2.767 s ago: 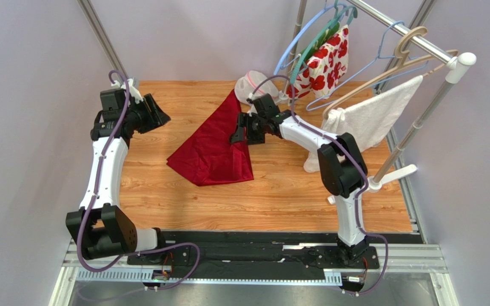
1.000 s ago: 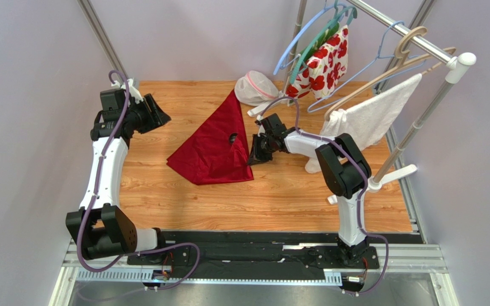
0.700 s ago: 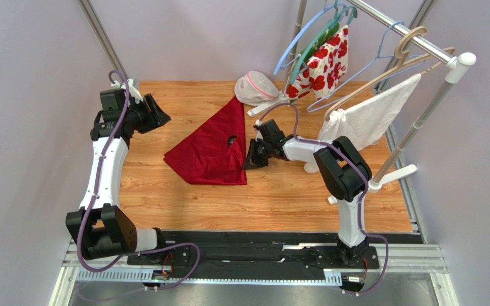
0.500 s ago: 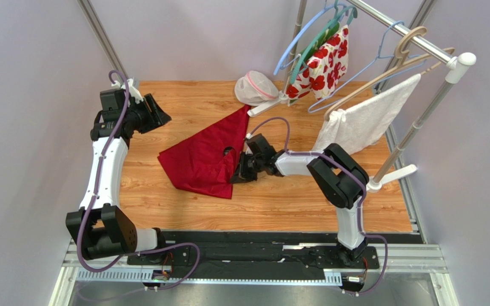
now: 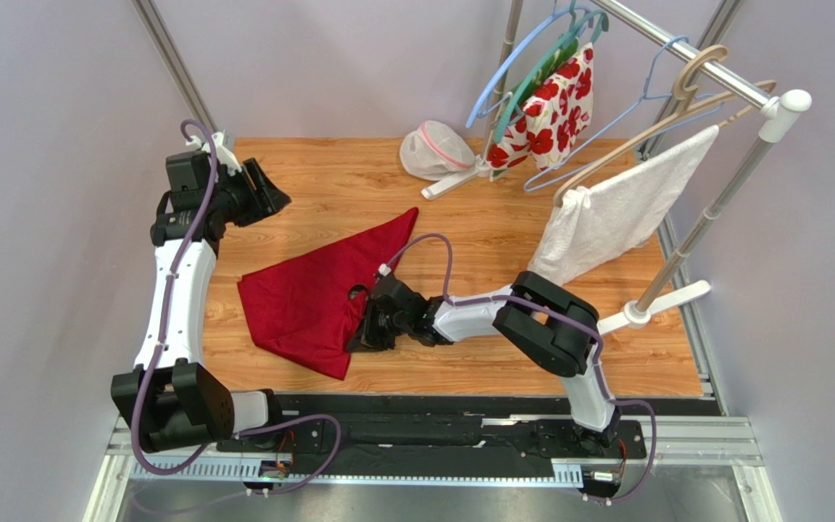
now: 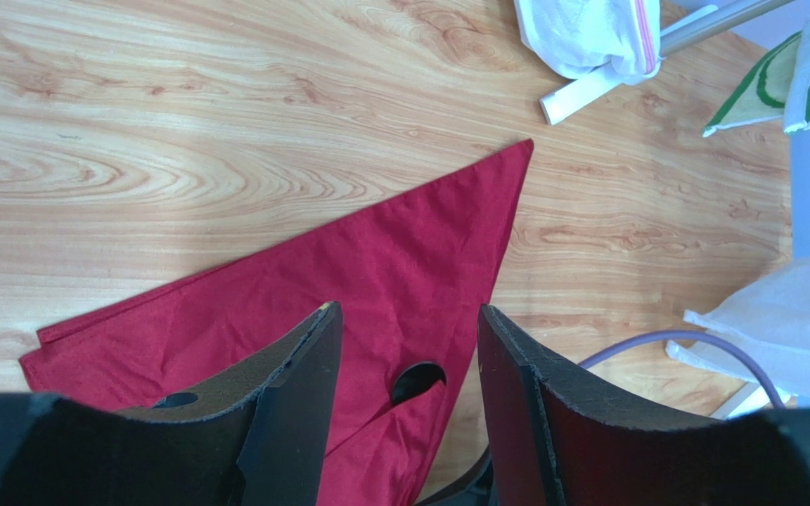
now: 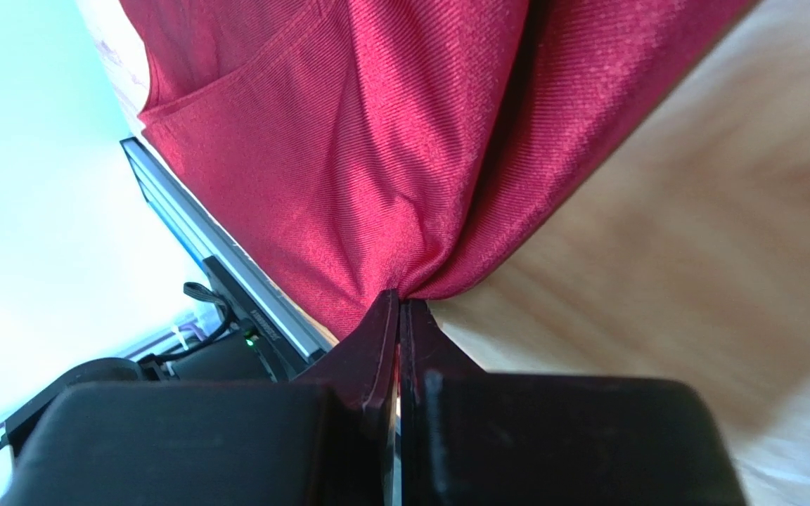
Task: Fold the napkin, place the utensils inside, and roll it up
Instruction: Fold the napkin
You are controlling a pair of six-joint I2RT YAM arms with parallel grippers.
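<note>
The napkin (image 5: 302,299) lies on the tabletop (image 5: 313,185), folded into a triangle. The right pincer (image 7: 399,306) is pinching its near edge. The left pincer (image 6: 404,316) is spread wide and holds nothing. The napkin is not rolled yet. I cannot tell if a spoon is inside.

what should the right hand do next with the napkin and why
Probably lower the right hand and release: it is shut on a bunched edge of the napkin, which lies creased on the table, and the open left hand is off it.
</note>
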